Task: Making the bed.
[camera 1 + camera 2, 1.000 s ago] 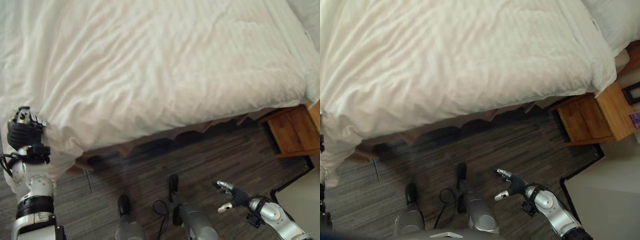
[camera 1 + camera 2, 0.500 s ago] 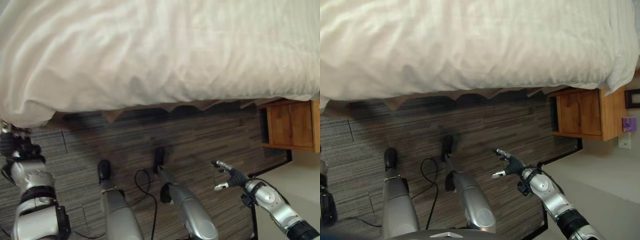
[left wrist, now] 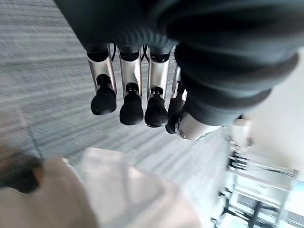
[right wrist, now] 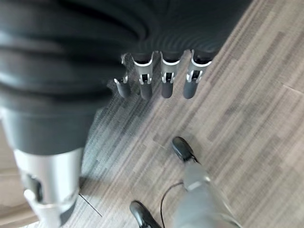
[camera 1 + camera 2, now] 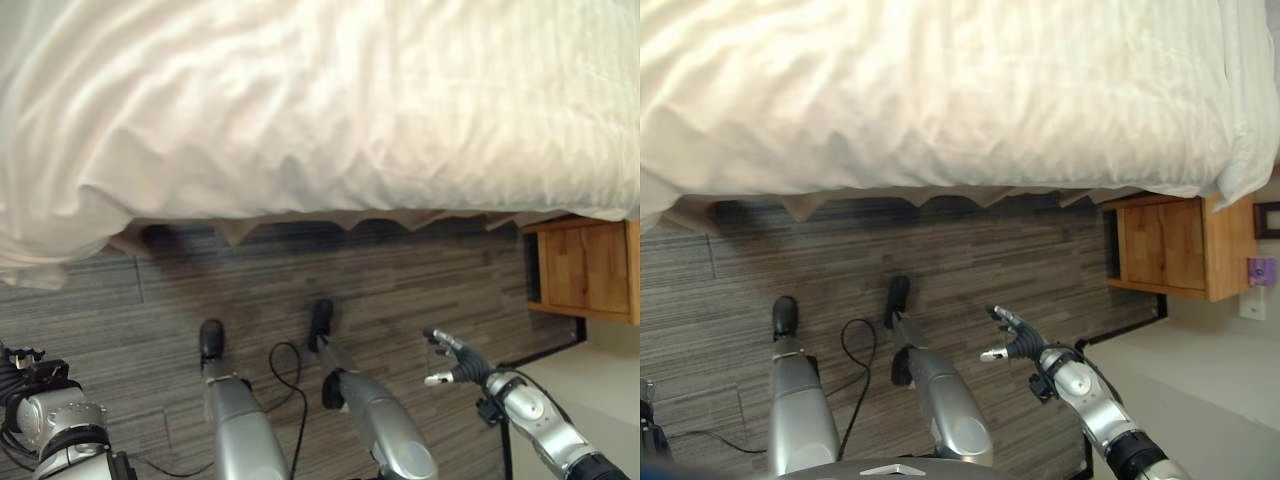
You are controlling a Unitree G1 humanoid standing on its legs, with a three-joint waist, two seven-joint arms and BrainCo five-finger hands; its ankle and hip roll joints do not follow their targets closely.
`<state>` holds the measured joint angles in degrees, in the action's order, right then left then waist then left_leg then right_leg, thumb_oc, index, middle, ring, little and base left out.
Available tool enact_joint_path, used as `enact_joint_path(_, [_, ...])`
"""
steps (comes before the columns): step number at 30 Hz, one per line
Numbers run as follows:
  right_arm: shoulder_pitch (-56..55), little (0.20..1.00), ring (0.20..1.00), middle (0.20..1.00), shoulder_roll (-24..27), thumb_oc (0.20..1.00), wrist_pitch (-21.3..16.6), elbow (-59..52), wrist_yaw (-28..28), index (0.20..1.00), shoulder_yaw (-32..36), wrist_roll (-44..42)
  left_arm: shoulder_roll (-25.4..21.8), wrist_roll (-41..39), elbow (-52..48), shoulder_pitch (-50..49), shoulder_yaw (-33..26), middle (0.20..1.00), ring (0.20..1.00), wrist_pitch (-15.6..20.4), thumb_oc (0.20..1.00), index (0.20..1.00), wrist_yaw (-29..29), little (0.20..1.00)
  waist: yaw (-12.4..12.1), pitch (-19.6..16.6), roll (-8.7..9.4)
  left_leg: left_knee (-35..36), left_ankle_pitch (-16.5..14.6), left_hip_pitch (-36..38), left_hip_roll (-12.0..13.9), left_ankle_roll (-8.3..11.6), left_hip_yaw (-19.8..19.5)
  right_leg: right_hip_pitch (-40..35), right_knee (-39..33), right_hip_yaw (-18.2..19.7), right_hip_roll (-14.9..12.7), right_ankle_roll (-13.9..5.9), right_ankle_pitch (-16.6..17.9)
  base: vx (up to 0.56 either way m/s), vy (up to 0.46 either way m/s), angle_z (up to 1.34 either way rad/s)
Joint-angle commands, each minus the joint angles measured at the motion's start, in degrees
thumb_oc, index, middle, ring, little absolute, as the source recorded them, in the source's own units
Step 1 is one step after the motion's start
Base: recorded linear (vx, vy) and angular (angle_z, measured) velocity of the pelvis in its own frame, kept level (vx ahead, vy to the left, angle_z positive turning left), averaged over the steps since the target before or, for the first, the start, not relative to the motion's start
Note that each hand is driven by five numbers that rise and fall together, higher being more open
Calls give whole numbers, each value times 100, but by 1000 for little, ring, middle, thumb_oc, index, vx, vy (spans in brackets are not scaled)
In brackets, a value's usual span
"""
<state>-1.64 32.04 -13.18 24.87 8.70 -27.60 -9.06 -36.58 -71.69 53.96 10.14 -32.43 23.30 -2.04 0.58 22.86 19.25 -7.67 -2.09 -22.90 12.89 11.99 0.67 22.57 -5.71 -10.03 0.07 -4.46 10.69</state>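
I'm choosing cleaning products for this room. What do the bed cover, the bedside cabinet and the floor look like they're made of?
The duvet looks like white woven cotton, matte, with faint woven stripes and soft creases. The bedside cabinet appears to be warm-toned wood or wood veneer with a light sheen and visible grain. The floor looks like grey-brown striped carpet tile or wood-look plank; the seams show, but the pictures leave open which it is.

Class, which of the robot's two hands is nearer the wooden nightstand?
The right hand, open above the floor; the nightstand stands on that side, the left hand far opposite.
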Motion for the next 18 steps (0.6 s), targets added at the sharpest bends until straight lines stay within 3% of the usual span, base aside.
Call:
enact_joint_path(1, [-175,1000,1000,1000,-63,1000,-107,82,-99,1000,218,-47,10,94,-122,-292,-370,200,200,609,200,200,-113,200,-264,258,-80,1118,931,158,-469,-709,125,-485,343,124,-572,-378,-348,68,17,-1])
enact_joint_path(3, [-361,1000,1000,1000,-192,1000,-103,388,-106,1000,408,64,544,-18,-877,-918,-639,200,200,955,200,200,-86,200,-401,77,-388,1146,850,345,-558,-752,93,-666,353,111,-637,-393,-427,104,17,2])
enact_joint_path(6, [-481,1000,1000,1000,-171,1000,-105,550,-68,1000,473,311,690,46,-1033,-1242,-833,200,200,1006,200,200,-132,200,-474,-69,-575,1154,820,473,-609,-769,90,-790,332,114,-667,-385,-469,44,7,5])
enact_joint_path(11, [-671,1000,1000,1000,-209,1000,-92,830,9,1000,724,531,1039,415,-2188,-1615,-931,200,200,1317,200,200,-187,200,-577,-464,-945,1159,772,760,-723,-816,70,-1039,282,121,-748,-370,-541,71,7,5])
enact_joint_path(14, [-672,1000,1000,1000,-200,1000,-72,912,68,1000,686,638,960,465,-2247,-1529,-843,200,200,1244,200,200,-81,200,-554,-597,-1021,1167,746,861,-746,-830,56,-1120,278,139,-753,-363,-577,70,-3,9])
enact_joint_path(18, [-580,1000,1000,1000,-28,1000,22,775,168,1000,676,758,668,785,-2493,-1213,-52,200,200,757,200,200,153,200,-325,-783,-1198,1184,693,1064,-768,-845,113,-1227,298,203,-756,-356,-631,24,12,2])
